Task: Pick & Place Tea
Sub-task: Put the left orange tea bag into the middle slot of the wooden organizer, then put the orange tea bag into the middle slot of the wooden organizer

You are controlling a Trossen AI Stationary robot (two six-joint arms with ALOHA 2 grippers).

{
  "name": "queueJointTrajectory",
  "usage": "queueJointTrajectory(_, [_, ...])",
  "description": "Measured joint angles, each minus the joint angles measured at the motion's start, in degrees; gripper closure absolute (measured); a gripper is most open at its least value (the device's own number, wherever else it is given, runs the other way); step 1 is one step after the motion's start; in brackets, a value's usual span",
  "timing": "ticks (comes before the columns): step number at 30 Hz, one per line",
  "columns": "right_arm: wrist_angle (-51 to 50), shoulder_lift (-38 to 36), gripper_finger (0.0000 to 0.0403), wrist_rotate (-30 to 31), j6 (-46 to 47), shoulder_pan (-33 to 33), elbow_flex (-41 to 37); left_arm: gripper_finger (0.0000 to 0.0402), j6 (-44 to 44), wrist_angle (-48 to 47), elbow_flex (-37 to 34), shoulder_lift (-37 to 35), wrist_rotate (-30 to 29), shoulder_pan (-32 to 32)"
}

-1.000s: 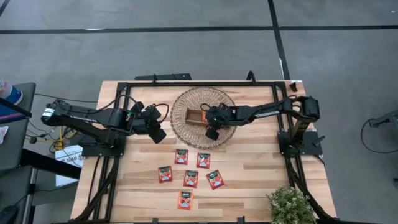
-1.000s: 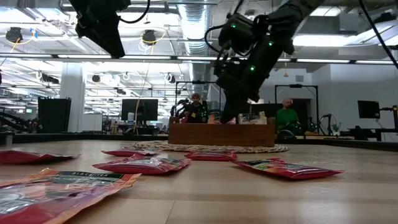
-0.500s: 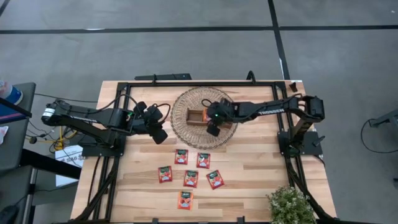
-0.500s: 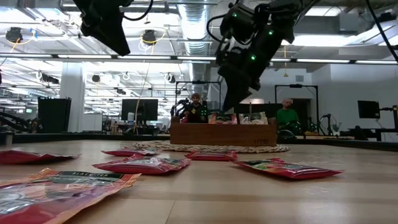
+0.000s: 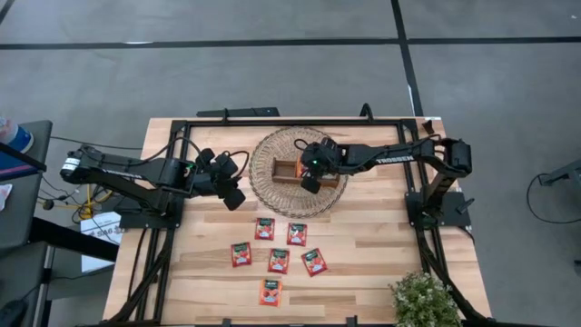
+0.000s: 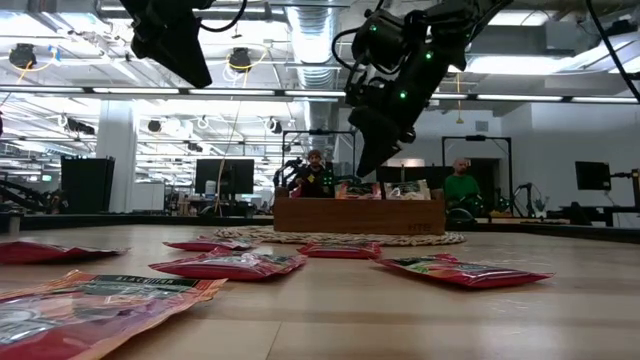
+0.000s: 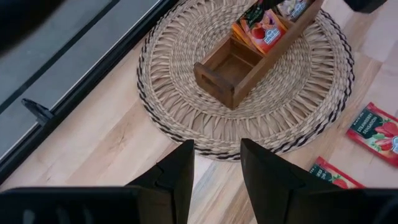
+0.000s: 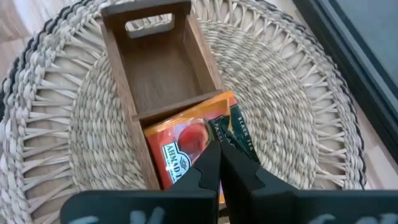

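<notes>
Now right tool (image 5: 309,184) has retreated over tray (image 5: 284,170).

red-orange tea sachets (image 5: 279,261) (dark bands), brown tray (image 7: 239,68)

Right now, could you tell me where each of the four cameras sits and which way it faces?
High view: above the table, looking straight down; shows both arms, left gripper beside the woven mat, right gripper over the wooden tray.
Low view: at tabletop height, looking level across the tea sachets into the room; both arms come in from above.
Left wrist view: looks past its own open fingers at mat and tray.
Right wrist view: looks past its shut fingers into the tray.
Both wrist views share the tray's empty end compartment.
</notes>
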Motion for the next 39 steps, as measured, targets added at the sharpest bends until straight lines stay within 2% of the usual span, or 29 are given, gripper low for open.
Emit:
queueJointTrajectory(9, [1.03, 5.6, 0.0403, -0.41, 0.88, 0.4, 0.41, 0.0278, 0.02, 0.22, 0.0, 0.0, 0.52, -0.02])
queueJointTrajectory(29, [-0.54, 1.43, 0.0403, -0.48, -0.52, 1.45, 0.92, 0.0278, 0.98, 1.83, 0.0, 0.02, 1.59, -0.02])
queueJointTrajectory(33, [-6.75, -0.95, 0.0403, -0.52, -1.03, 1.87, 5.59, 0.0278, 0.98, 1.83, 0.0, 0.02, 1.74, -0.03])
queueJointTrajectory(35, [-14.65, -3.73, 0.0403, -1.36, -1.06, 2.06, 8.94, 0.0278, 0.86, 1.81, 0.0, 0.01, 3.05, -0.02])
queueJointTrajectory(37, [-23.07, -6.43, 0.0403, -5.54, -1.56, 2.41, 12.63, 0.0278, 0.1, 1.77, 0.0, 0.02, 5.43, -0.02])
queueJointTrajectory(39, [-32.47, -10.29, 0.0403, -14.35, -4.15, 2.79, 14.43, 0.0278, -0.54, 1.81, 0.0, 0.26, 7.84, -0.04])
